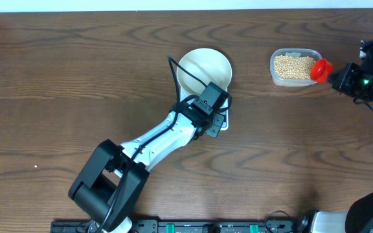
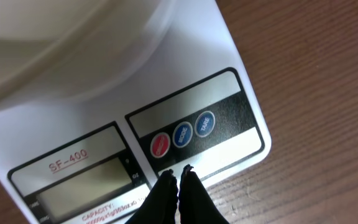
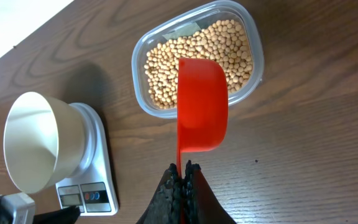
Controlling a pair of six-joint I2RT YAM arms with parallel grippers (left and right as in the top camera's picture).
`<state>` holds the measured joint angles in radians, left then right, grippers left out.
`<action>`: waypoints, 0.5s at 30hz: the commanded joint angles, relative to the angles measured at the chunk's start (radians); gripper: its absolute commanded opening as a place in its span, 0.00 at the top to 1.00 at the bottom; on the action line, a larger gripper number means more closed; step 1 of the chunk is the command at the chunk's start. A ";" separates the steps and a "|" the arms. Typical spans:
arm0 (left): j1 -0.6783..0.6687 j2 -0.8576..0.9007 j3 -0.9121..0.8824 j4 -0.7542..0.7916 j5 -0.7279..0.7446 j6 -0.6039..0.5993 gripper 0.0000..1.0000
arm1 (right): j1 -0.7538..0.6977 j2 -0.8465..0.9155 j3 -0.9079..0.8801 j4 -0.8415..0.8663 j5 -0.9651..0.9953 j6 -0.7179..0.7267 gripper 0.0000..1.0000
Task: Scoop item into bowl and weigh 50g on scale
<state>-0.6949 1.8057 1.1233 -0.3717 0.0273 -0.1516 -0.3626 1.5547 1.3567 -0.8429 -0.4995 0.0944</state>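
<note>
Right pincer (image 3: 180, 167) is clamped on the handle of a rigid red plastic scoop (image 3: 202, 112), near small pale tan beans (image 3: 166, 68) judged light, loose, rolling.

A dark brown wooden bench (image 1: 57, 77) with wavy grain fills the view. Toward its far right corner, a little in from the far edge, sits a clear plastic tub (image 1: 290, 84) with rounded corners. A red scoop (image 1: 320, 69) hangs over the tub's right end, handle toward the right edge. A black rail (image 1: 193, 226) runs along the near edge. A tiny white speck (image 1: 36, 166) lies near the left edge.
</note>
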 commanded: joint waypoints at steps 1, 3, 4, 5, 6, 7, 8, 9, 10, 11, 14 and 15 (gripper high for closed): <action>0.003 0.031 -0.010 0.011 -0.015 0.027 0.93 | 0.003 -0.014 0.009 -0.003 0.001 0.002 0.99; 0.003 0.040 -0.010 0.019 -0.042 0.028 0.93 | 0.003 -0.014 0.009 -0.003 0.001 0.002 0.99; 0.005 0.046 -0.010 0.024 -0.048 0.028 0.93 | 0.003 -0.014 0.009 -0.003 0.001 0.002 0.99; 0.006 0.052 -0.010 0.031 -0.048 0.028 0.93 | 0.003 -0.014 0.009 -0.003 0.001 0.002 0.99; 0.007 0.055 -0.010 0.034 -0.047 0.028 0.93 | 0.003 -0.014 0.009 -0.003 0.001 0.002 0.99; 0.011 0.058 -0.010 0.035 -0.047 0.028 0.93 | 0.003 -0.014 0.009 -0.003 0.001 0.002 0.99; 0.013 0.058 -0.010 0.038 -0.048 0.028 0.93 | 0.003 -0.014 0.009 -0.003 0.001 0.002 0.99; 0.016 0.058 -0.010 0.040 -0.047 0.028 0.92 | 0.003 -0.014 0.009 -0.003 0.001 0.002 0.99; 0.020 0.058 -0.010 0.047 -0.047 0.029 0.93 | 0.003 -0.014 0.009 -0.003 0.001 0.002 0.99; 0.023 0.058 -0.010 0.054 -0.047 0.029 0.93 | 0.003 -0.014 0.009 -0.003 0.001 0.002 0.99; 0.031 0.058 -0.010 0.082 -0.047 0.048 0.93 | 0.003 -0.014 0.009 -0.004 0.001 0.002 0.99; 0.031 0.058 -0.010 0.083 -0.047 0.048 0.92 | 0.003 -0.014 0.009 -0.006 0.002 0.001 0.99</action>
<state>-0.6697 1.8538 1.1229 -0.2932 -0.0051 -0.1257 -0.3626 1.5547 1.3567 -0.8452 -0.4995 0.0944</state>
